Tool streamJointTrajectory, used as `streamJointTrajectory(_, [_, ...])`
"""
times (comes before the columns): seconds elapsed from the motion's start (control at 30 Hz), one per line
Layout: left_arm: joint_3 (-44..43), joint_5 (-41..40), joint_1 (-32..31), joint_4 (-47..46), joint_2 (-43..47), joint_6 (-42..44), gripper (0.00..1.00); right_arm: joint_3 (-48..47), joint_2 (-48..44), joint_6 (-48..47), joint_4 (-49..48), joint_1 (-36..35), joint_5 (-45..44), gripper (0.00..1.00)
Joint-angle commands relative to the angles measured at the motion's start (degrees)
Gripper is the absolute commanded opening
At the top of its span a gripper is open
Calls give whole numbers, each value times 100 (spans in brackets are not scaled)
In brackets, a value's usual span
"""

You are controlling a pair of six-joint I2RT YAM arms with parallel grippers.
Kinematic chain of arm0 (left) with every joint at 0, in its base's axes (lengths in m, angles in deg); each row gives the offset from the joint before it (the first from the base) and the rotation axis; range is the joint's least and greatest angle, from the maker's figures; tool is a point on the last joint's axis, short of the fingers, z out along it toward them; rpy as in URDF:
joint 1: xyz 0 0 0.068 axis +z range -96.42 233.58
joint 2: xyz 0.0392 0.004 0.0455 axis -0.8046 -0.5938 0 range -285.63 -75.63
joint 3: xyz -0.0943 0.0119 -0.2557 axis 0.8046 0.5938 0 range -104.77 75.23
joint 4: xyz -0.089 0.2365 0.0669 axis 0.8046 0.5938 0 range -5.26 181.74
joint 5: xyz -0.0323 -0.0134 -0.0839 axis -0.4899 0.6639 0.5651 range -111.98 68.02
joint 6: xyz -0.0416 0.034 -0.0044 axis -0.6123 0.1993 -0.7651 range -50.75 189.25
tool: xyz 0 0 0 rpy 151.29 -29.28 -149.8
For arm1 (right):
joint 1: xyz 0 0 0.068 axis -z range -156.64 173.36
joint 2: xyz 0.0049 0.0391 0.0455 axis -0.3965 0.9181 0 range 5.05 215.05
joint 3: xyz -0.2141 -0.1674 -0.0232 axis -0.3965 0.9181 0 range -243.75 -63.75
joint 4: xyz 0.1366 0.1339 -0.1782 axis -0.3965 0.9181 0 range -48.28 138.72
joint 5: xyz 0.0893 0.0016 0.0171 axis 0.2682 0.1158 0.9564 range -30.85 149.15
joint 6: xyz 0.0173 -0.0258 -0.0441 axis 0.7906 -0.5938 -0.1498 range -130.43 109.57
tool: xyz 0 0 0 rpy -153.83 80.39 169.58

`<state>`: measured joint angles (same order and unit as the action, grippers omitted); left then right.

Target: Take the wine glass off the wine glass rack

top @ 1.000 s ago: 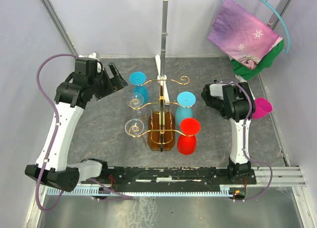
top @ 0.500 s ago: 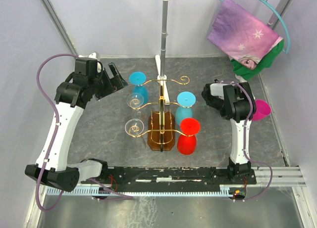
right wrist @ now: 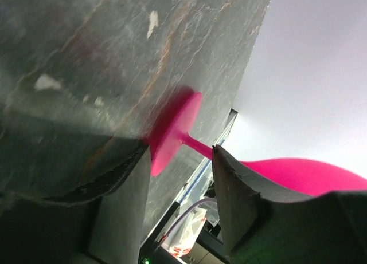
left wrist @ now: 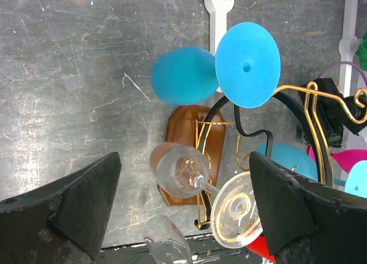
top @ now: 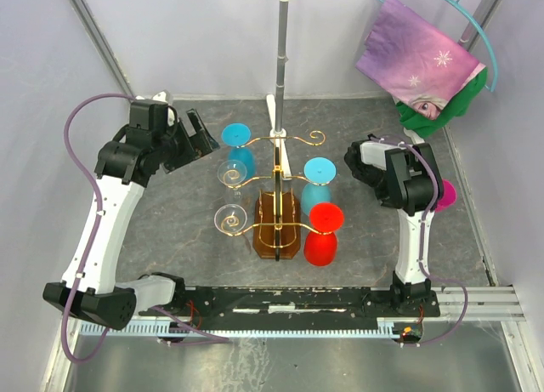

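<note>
Right gripper (right wrist: 182,158) is spreading apart (narrower a sec ago), releasing pink wine glass (right wrist: 172,129) onto table (right wrist: 74,40): it is off the rack (top: 274,230).

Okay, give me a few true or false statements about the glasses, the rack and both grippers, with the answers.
1. The left gripper is wide open and holds nothing. True.
2. The pink wine glass hangs on the wine glass rack. False: it is off the rack, at the right gripper, with its foot against the table.
3. Two clear wine glasses hang on the rack's left side. True.
4. The red wine glass hangs at the rack's far end. False: it is at the near end, on the right side.
5. The right gripper is clamped tight on the pink stem. False: its fingers stand apart, one on either side of the glass's foot.
</note>
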<state>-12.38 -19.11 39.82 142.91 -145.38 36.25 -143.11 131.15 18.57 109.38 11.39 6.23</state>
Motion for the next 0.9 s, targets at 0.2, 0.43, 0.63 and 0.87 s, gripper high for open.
streamJointTrajectory(0.2, [146,-72,-15,-230,185,173,99,-146,-533,-340,-455,-235,1439,70])
streamJointTrajectory(0.43, [135,-69,-15,-229,199,197,99,-121,-912,-481,-641,-251,2100,77])
streamJointTrajectory(0.63, [119,-50,-13,-227,153,197,99,-317,-1608,-723,-810,-293,3059,84])
streamJointTrajectory(0.87, [173,42,-13,-319,128,142,99,-946,-2435,-727,-1134,-315,4349,88])
